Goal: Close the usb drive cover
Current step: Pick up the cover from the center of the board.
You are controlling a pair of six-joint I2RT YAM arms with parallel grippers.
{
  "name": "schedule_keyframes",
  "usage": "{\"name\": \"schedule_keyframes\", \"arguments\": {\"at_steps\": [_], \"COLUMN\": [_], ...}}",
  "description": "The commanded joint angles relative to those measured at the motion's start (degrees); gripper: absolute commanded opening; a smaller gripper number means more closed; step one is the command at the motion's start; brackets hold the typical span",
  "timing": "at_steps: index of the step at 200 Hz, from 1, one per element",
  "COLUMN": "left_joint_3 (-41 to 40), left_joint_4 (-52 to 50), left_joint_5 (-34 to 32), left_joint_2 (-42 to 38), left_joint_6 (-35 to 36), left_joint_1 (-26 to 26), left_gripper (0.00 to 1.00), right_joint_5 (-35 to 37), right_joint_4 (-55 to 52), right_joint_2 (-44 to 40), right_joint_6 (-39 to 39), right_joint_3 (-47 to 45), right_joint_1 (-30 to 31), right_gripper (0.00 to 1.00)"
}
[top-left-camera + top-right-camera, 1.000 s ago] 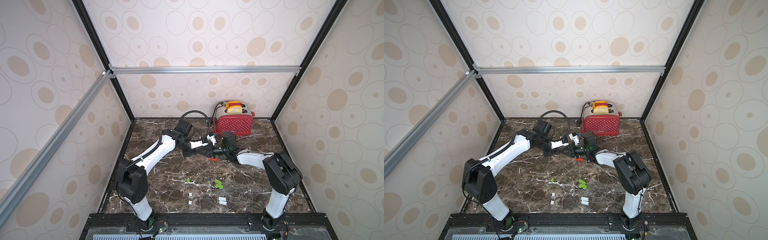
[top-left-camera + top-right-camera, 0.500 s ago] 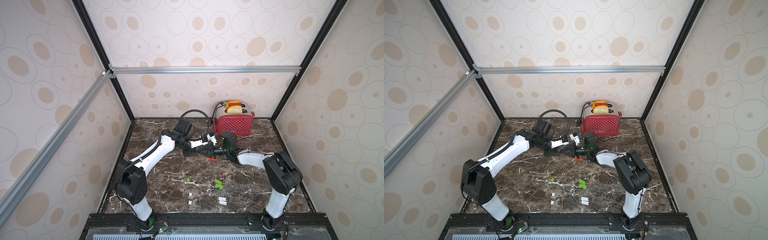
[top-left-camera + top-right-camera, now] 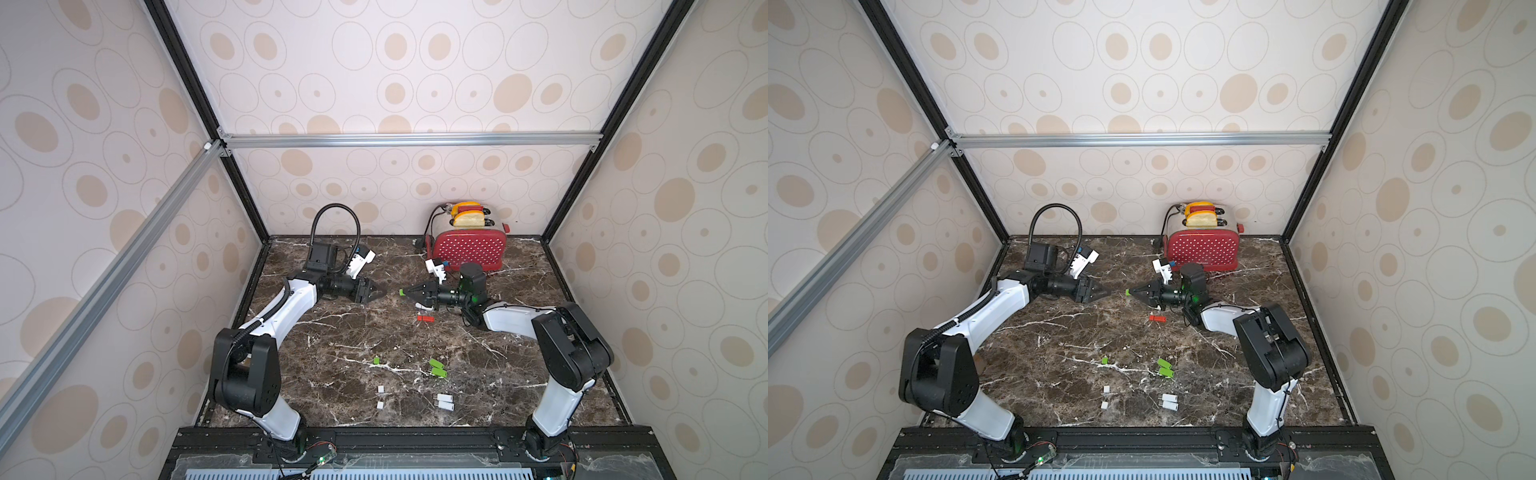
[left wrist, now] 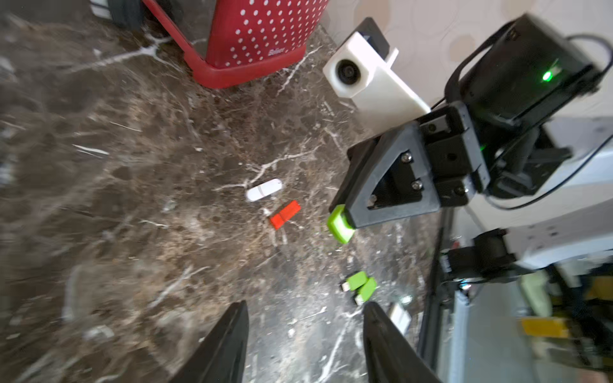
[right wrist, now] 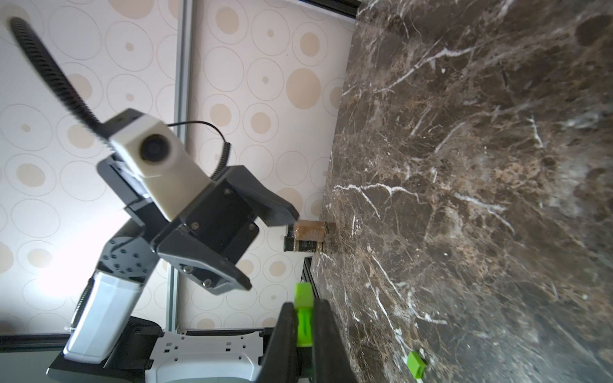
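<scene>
My right gripper (image 5: 303, 302) is shut on a green usb drive (image 5: 304, 318), held above the marble table near the back. The drive's cover (image 5: 303, 295) sits on the end that sticks out past the fingertips. It shows in both top views (image 3: 402, 292) (image 3: 1128, 292) and in the left wrist view (image 4: 340, 223). My left gripper (image 3: 380, 291) (image 4: 306, 305) faces it from the left, a short gap away. It is open with nothing between its fingers.
A red toaster (image 3: 469, 249) stands at the back right. On the table lie a red drive (image 3: 425, 318), a white drive (image 3: 422, 306), two green drives (image 3: 436, 368), a green cap (image 3: 376, 360), white caps (image 3: 380, 389) and white drives (image 3: 444, 401).
My left gripper has opened and drawn back to the left, away from the green drive. The right gripper has stayed shut on the drive and moved a little to the right.
</scene>
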Motion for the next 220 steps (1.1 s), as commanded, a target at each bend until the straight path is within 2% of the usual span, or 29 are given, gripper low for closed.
{"name": "schedule_keyframes", "arguments": {"at_steps": [1,44,59,125,156,195,220], "left_joint_3": [-1.5,-0.3,-0.4,0.5,0.1,0.2,0.3], "left_joint_4": [21.8,25.7,25.7,21.0,20.5,20.5,20.5], "left_joint_5": [10.9,12.6,14.7,15.3,15.7,16.7,16.9], "left_joint_2": [1.8,4.9,5.0,6.4,5.7,5.0,4.7], "left_joint_6": [-24.4,-29.1,-28.7,-25.1,-24.2,-24.1,-24.1], "left_joint_1": [-0.4,-0.4,-0.4,-1.1,-1.4,-1.8,-2.1], "left_gripper": [0.55,0.48,0.46,0.47,0.39,0.37,0.32], "right_joint_5": [0.7,0.1,0.2,-0.7,-0.5,-0.4,-0.3], "right_joint_4": [7.0,7.4,8.1,7.1,7.1,7.1,7.1], "right_joint_2": [-1.1,0.1,0.7,1.4,1.8,2.0,2.1], "right_joint_6": [4.4,5.0,5.5,4.5,4.2,4.1,4.0], "right_joint_3": [-0.2,1.5,1.9,3.7,3.4,3.2,3.2], "right_joint_1": [0.1,1.3,1.5,2.3,2.3,2.3,2.3], "right_gripper": [0.07,0.05,0.05,0.05,0.05,0.05,0.05]}}
